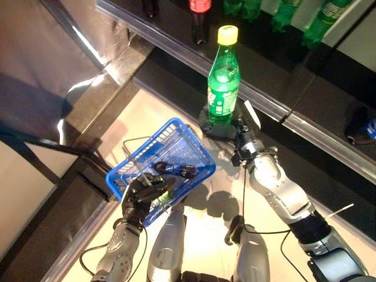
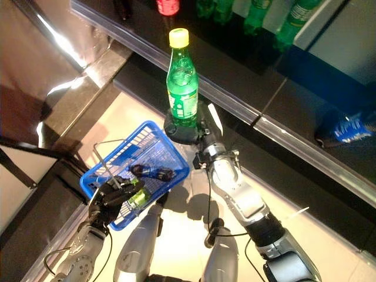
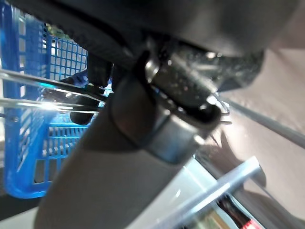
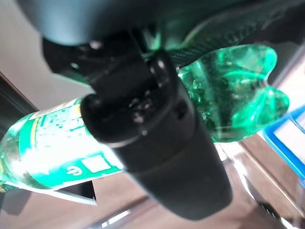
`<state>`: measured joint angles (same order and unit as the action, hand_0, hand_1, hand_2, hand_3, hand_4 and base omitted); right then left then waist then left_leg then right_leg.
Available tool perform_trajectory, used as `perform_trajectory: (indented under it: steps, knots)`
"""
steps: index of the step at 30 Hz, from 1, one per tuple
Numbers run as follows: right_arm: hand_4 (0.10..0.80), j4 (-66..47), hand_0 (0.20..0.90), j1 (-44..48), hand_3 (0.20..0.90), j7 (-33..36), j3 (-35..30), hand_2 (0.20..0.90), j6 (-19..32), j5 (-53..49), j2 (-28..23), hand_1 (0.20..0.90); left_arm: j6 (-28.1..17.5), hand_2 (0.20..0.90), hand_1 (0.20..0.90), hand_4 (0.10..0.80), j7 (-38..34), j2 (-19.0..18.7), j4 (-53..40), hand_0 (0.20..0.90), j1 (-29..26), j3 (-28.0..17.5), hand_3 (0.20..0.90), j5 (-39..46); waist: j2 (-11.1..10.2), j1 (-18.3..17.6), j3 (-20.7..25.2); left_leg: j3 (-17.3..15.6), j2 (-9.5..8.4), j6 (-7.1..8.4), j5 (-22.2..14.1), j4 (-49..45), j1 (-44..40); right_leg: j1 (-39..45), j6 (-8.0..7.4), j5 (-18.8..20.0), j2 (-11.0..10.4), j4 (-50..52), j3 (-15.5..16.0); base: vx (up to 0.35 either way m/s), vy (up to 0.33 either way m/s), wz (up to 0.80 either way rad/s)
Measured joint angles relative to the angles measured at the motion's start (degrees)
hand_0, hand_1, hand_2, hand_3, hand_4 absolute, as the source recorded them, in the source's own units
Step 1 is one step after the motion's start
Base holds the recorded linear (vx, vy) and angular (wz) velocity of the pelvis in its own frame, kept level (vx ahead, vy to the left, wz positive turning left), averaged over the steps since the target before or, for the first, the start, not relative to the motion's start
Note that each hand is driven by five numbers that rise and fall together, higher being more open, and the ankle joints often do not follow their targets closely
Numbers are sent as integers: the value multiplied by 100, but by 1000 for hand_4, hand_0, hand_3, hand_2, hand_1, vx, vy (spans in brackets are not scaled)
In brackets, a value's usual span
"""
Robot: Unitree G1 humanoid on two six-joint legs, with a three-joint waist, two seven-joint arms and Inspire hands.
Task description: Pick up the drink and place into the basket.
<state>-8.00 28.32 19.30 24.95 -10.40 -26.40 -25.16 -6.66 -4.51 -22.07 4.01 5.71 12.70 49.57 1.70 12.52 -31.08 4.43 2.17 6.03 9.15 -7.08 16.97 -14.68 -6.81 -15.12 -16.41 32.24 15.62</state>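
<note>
My right hand [image 1: 220,126] is shut on the base of a green bottle with a yellow cap [image 1: 224,76] and holds it upright in the air, just right of and above the blue basket [image 1: 176,141]. The right wrist view shows my fingers [image 4: 157,143] curled round the green bottle [image 4: 57,143]. My left hand [image 1: 141,197] is shut on the basket's thin wire handles [image 1: 136,154] and holds the blue basket up at the lower left. A dark bottle [image 1: 173,170] and a green-labelled drink [image 1: 161,198] lie inside the basket. The basket also shows in the left wrist view [image 3: 28,143].
A dark shelf [image 1: 276,106] with a silver front edge runs across the top, with green bottles [image 1: 305,17] and a red-labelled bottle [image 1: 200,14] standing on it. A dark counter edge [image 1: 88,111] lies at the left. Pale floor [image 1: 211,194] shows below.
</note>
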Motion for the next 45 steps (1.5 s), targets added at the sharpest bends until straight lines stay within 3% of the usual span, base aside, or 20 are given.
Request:
perform_trajectory:
  steps: [7, 12, 21, 25, 45]
  knots:
    - [100, 10, 300, 3, 200, 276, 408, 300, -46, -77, 184, 300, 532, 300, 300, 100, 704, -712, -591, 300, -60, -6, 200, -114, 8, 453, 6, 344, -35, 17, -14, 194, -258, 669, -47, -92, 47, -391, 467, 26, -95, 33]
    - [100, 101, 300, 13, 200, 467, 472, 300, -44, -86, 376, 300, 675, 300, 300, 100, 1087, -1051, -975, 300, -93, -6, 200, -107, 11, 711, 9, 504, -88, 17, -15, 237, -306, 916, -73, -85, 63, -602, 623, 31, -68, 20]
    - [100, 1528, 300, 73, 200, 834, 709, 300, -31, -129, 758, 300, 1004, 300, 300, 100, 1724, -1494, -979, 300, -199, -15, 200, -95, 21, 1069, 23, 826, -200, 22, -67, 344, -536, 1475, -137, -96, 73, -988, 918, 58, -63, 21]
    - [100, 2296, 300, 73, 200, 854, 866, 300, -11, -126, 982, 300, 1193, 300, 300, 100, 1863, -1517, -978, 300, -233, -14, 200, -95, 20, 1203, 24, 954, -254, 16, -64, 332, -587, 1595, -218, -119, 88, -1048, 937, 72, -90, 17]
    - [100, 4307, 300, 21, 200, 841, 1296, 300, 295, 226, 1451, 300, 1291, 300, 300, 100, 2369, -1518, -1032, 300, -430, 1, 200, -275, 22, 1392, 29, 1097, -264, 61, -56, 385, -606, 1640, -190, -202, 109, -1038, 968, 8, -22, 3]
